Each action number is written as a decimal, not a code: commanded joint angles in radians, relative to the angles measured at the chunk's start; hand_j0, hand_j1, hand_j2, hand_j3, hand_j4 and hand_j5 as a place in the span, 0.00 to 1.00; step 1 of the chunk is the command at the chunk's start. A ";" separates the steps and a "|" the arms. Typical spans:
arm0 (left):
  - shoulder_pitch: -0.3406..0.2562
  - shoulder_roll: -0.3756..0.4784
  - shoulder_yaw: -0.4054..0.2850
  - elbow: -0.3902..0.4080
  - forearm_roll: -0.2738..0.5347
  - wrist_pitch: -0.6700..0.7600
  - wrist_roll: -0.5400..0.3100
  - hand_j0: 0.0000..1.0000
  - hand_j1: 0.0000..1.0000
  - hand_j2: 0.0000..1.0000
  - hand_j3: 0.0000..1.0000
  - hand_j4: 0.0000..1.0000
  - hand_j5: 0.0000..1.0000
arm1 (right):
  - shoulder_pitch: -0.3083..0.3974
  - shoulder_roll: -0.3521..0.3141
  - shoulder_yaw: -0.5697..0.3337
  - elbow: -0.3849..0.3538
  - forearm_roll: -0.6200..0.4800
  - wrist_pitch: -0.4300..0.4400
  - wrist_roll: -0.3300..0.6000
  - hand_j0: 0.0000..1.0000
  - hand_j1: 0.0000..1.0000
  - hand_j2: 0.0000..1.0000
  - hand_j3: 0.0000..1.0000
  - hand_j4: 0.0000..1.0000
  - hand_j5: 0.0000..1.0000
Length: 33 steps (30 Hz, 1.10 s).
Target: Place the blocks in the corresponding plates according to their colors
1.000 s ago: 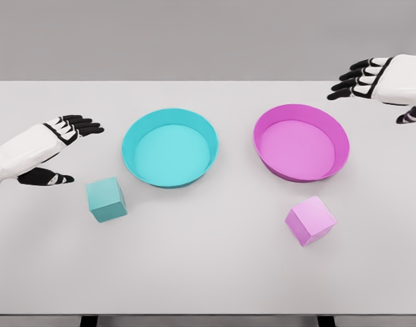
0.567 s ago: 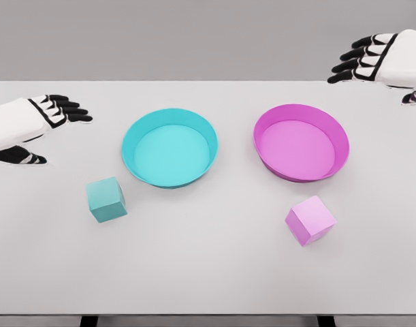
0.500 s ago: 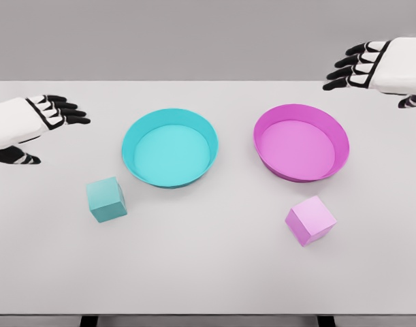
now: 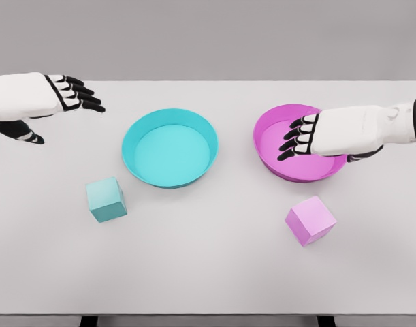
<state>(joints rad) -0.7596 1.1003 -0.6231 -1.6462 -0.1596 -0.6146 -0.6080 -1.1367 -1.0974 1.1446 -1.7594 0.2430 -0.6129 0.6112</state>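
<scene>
Pink block [image 4: 310, 220] sits on the white table [image 4: 208, 272] down at about five o'clock from centre, resting free with nothing touching it. Directly above it, at two o'clock, is the pink plate [image 4: 282, 122], and the right hand [image 4: 330, 133] hangs over that plate's right half, fingers extended and slack, gripping nothing. Over to the left, the teal block [image 4: 106, 199] lies at eight o'clock, just beside the teal plate [image 4: 169, 147], at seven o'clock from its rim and apart from it. The teal plate holds no block, same for the pink one. The left hand [image 4: 37, 99] floats at ten o'clock, well apart from the teal block, fingers stretched out loose, thumb hanging below, holding nothing.
</scene>
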 commanded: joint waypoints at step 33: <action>-0.211 0.027 -0.507 -0.095 0.031 0.004 -0.003 0.99 0.99 0.99 0.99 0.99 0.99 | -0.005 0.019 0.202 -0.002 0.010 0.002 0.000 1.00 1.00 1.00 1.00 1.00 1.00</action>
<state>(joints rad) -0.9710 1.1353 -1.1317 -1.7420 -0.1046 -0.6133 -0.6112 -1.1413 -1.0781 1.3411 -1.7599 0.2527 -0.6130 0.6111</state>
